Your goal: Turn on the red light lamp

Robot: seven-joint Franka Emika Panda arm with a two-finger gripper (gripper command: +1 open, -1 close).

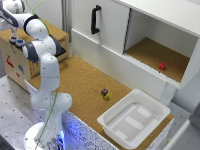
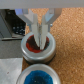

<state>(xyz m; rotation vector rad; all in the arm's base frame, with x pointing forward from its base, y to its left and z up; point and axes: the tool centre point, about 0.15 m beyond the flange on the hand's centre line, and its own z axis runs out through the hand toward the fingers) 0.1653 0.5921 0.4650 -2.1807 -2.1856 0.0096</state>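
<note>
The gripper [image 2: 39, 39] hangs right over the red light lamp [image 2: 37, 46], its two fingers [image 2: 33, 31] drawn close with only a sliver of gap, tips down on the red cap. The lamp sits just beside a blue round cap [image 2: 37, 77]. Across the cork table [image 1: 82, 80], a white tray [image 1: 134, 120] sits well apart.

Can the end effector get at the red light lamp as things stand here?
Probably yes. In the wrist view the end effector sits right over the red light lamp, fingertips close together at its cap, and nothing lies between them. The blue cap beside it is off to one side, clear of the path.
</note>
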